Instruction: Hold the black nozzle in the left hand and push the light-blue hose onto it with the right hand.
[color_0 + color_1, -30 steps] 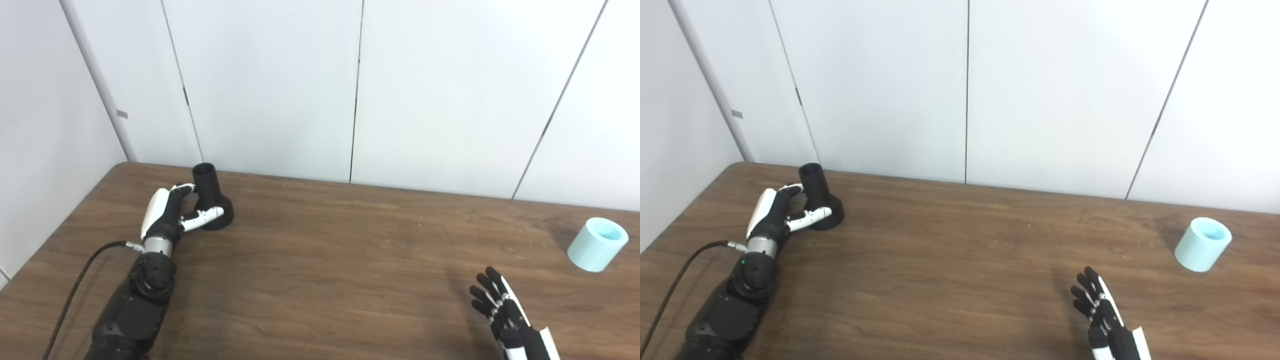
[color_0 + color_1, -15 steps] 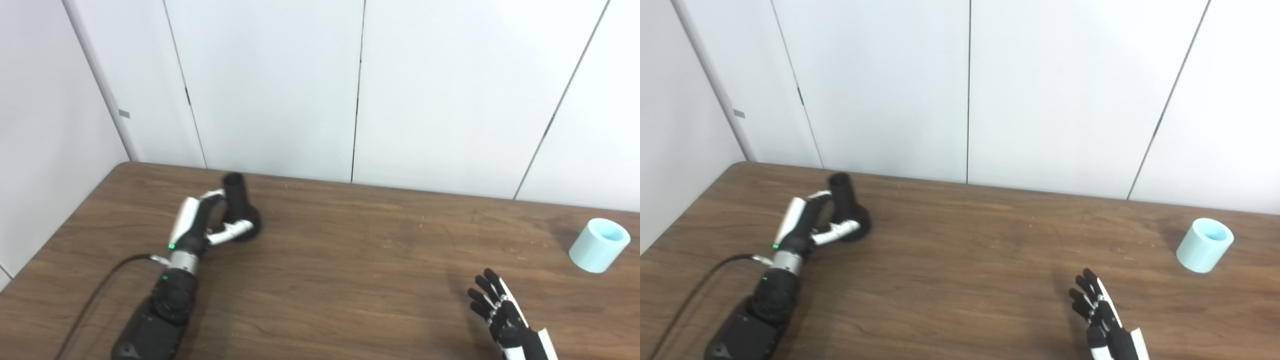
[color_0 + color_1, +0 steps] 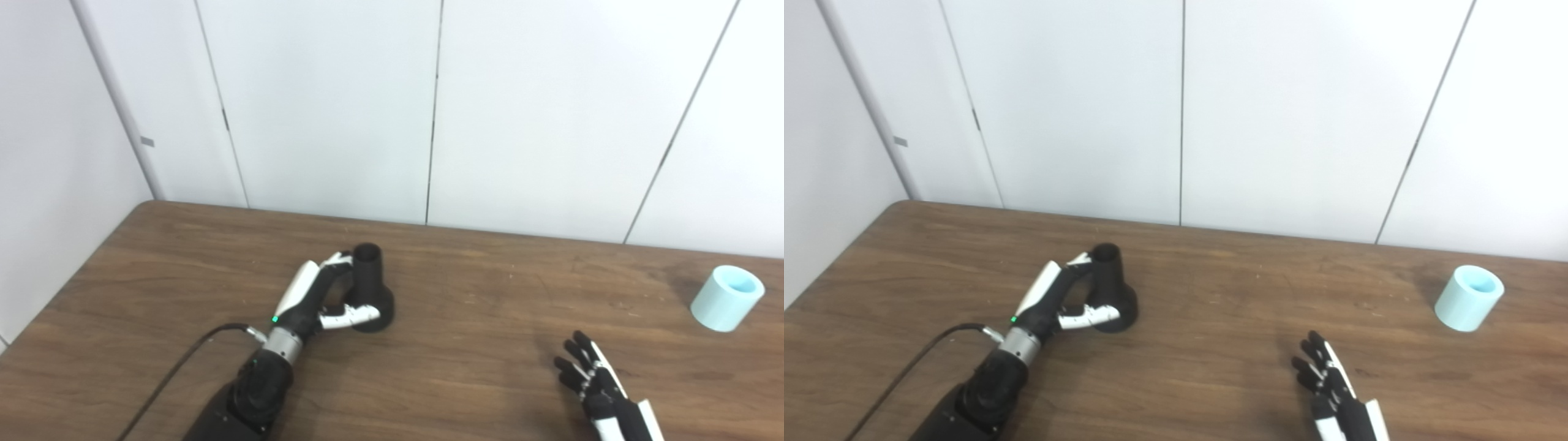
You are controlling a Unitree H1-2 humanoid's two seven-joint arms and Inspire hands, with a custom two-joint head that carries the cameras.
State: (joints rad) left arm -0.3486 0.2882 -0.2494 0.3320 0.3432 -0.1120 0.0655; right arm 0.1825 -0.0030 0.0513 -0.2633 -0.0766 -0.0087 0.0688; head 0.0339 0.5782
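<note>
The black nozzle (image 3: 369, 290) was gripped by the left hand (image 3: 315, 300) at lower centre-left of the frame, upright, wide base down on the wooden table (image 3: 465, 288); whether the base rested on the wood or was just lifted could not be told. Fingers were wrapped round the narrow neck, thumb laid across the flared base, so the hold part of the task was judged done.

The light-blue hose (image 3: 727, 297), a short open-ended tube, was seen near the right edge, tilted a little, lying on the table and touched by nothing. The right hand (image 3: 591, 383) was held at the lower right edge, fingers spread apart and pointing up-frame, nothing grasped, well apart from the hose.

Left to do, as judged: the hose to be reached and picked up by the right hand, carried across toward the nozzle, lined up with the neck opening and pushed on. Roughly the first third was complete.
</note>
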